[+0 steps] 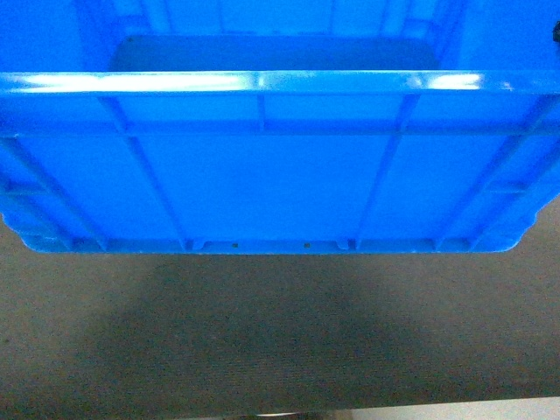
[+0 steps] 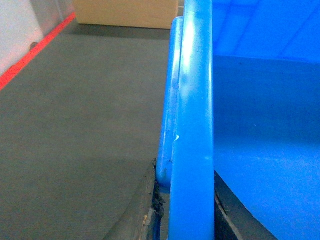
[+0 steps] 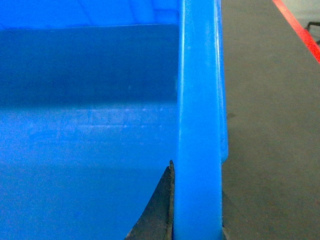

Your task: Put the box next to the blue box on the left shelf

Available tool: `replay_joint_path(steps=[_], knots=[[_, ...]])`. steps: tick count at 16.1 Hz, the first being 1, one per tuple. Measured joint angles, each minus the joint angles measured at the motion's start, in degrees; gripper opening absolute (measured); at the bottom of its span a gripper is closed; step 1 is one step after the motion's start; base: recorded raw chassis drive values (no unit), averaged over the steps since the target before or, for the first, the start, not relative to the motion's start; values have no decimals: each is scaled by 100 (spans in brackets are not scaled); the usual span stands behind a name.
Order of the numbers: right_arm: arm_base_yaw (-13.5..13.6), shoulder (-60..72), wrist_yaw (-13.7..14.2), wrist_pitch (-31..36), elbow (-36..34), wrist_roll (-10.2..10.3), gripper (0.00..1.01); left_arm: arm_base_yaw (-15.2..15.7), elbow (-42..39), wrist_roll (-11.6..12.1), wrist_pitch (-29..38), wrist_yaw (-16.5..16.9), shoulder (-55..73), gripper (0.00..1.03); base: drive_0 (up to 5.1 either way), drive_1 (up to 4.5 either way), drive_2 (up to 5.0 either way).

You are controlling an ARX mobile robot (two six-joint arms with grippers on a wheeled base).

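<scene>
Currently I am carrying the large bright-blue open-top plastic crate [image 1: 280, 175], raised above grey carpet floor [image 1: 280, 332] and filling my head view from nine to three o'clock. My left claw [image 2: 187, 210] and right claw [image 3: 195, 210] each pinch a side rim. No shelf or second blue box shows, so placement remains ahead.

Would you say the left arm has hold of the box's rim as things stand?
Probably yes: in the left wrist view the left gripper has a dark finger on each side of the box rim, nothing between. Whether it clamps tight is unclear.
</scene>
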Motion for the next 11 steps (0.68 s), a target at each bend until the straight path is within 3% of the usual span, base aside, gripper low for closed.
replay_joint_path(steps=[11], knots=[[0,0,17,9,0,0,8,-11,0,4,2,0,0,16,-155,-155,-155]])
